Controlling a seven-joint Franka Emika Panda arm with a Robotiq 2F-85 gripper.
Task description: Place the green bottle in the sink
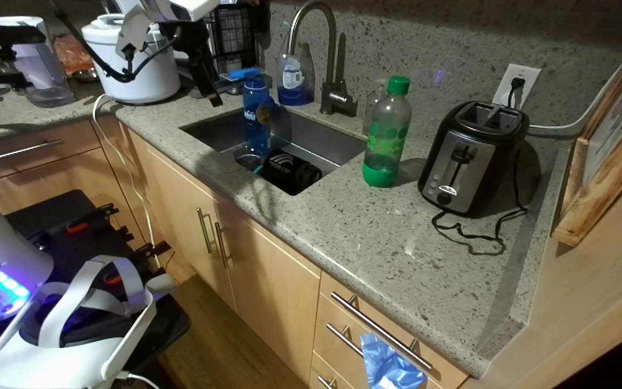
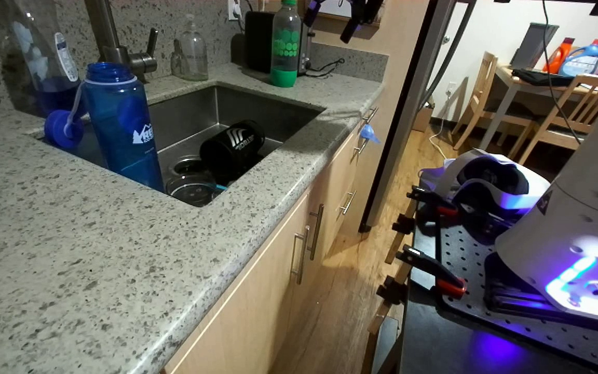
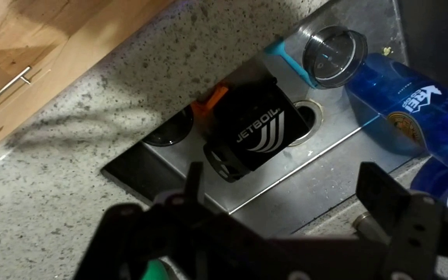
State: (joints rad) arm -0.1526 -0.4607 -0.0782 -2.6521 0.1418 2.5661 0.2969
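The green bottle [image 1: 387, 135] is clear with a green cap, green base and green dots. It stands upright on the counter between the sink [image 1: 316, 129] and the toaster, and shows in both exterior views [image 2: 285, 49]. In the wrist view only a green bit of the bottle [image 3: 156, 271] shows at the bottom edge, mostly hidden by the gripper. The sink [image 2: 185, 119] holds other items. My gripper [image 3: 281, 169] is open and empty, with its fingers wide apart over the sink in the wrist view [image 3: 298, 186]. Its dark fingers [image 1: 211, 92] are high up, away from the bottle.
In the sink are a blue bottle [image 2: 122, 130], a black Jetboil pot [image 3: 261, 132] on its side and a clear cup [image 3: 335, 56]. A faucet [image 1: 332, 70] and soap bottles [image 1: 293, 81] stand behind. A toaster [image 1: 470, 156] with a loose cord is beside the green bottle.
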